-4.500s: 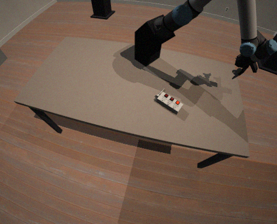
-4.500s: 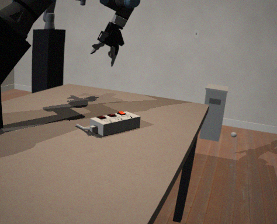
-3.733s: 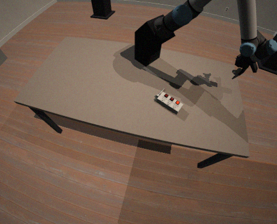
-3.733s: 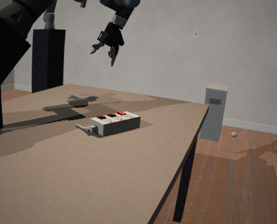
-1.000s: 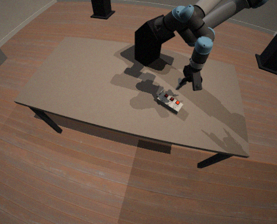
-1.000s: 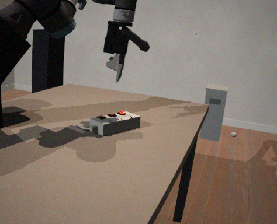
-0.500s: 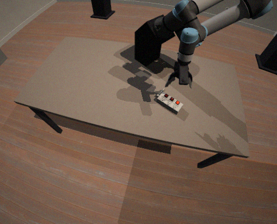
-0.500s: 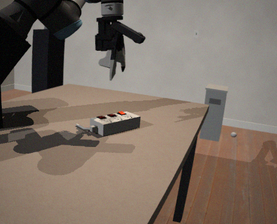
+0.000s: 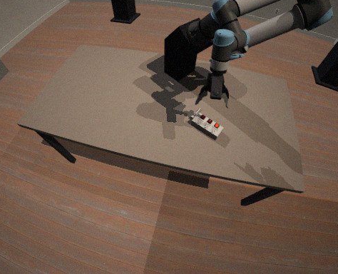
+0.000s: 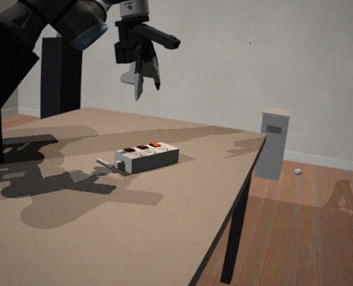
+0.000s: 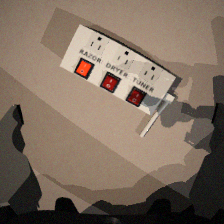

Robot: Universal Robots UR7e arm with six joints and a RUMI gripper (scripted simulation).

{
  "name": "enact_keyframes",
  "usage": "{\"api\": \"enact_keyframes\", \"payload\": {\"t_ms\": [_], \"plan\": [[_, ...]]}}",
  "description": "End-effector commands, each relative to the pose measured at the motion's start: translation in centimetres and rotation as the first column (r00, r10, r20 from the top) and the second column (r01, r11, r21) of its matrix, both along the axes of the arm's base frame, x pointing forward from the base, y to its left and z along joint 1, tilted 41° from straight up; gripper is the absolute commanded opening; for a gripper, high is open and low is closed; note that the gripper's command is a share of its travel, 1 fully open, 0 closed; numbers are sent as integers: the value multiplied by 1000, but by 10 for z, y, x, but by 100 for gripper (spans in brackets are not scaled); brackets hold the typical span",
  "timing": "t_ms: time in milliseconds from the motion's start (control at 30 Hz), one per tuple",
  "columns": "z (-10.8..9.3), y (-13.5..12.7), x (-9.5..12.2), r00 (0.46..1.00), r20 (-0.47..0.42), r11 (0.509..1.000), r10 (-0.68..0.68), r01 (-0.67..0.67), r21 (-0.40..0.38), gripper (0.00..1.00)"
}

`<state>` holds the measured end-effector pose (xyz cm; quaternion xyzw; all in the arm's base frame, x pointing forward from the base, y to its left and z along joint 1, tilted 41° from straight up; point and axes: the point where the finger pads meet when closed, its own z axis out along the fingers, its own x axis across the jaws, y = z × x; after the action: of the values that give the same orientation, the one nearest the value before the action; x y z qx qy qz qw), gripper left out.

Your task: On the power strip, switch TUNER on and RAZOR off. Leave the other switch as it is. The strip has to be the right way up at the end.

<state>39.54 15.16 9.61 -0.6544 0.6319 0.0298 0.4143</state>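
Observation:
A white power strip lies face up on the table, also in the exterior view and the wrist view. It has three red rocker switches labelled RAZOR, DRYER and TUNER. The RAZOR switch glows bright orange-red; the DRYER and TUNER switches are dark red. A short white cord stub sticks out at the TUNER end. My gripper hangs open and empty well above the table, behind the strip, and it also shows in the exterior view.
The arm's black base stands on the table behind the strip. A grey cabinet and a small white ball are on the floor beyond the table edge. Dark pillars stand around the table.

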Motion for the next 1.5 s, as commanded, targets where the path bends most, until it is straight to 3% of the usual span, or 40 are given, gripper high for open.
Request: {"api": "enact_keyframes", "payload": {"t_ms": [0,1467], "plan": [[-1,-4,1,1000,5,1000,-15,15,7,100],[-1,-7,2,1000,7,1000,-24,24,10,100]]}}
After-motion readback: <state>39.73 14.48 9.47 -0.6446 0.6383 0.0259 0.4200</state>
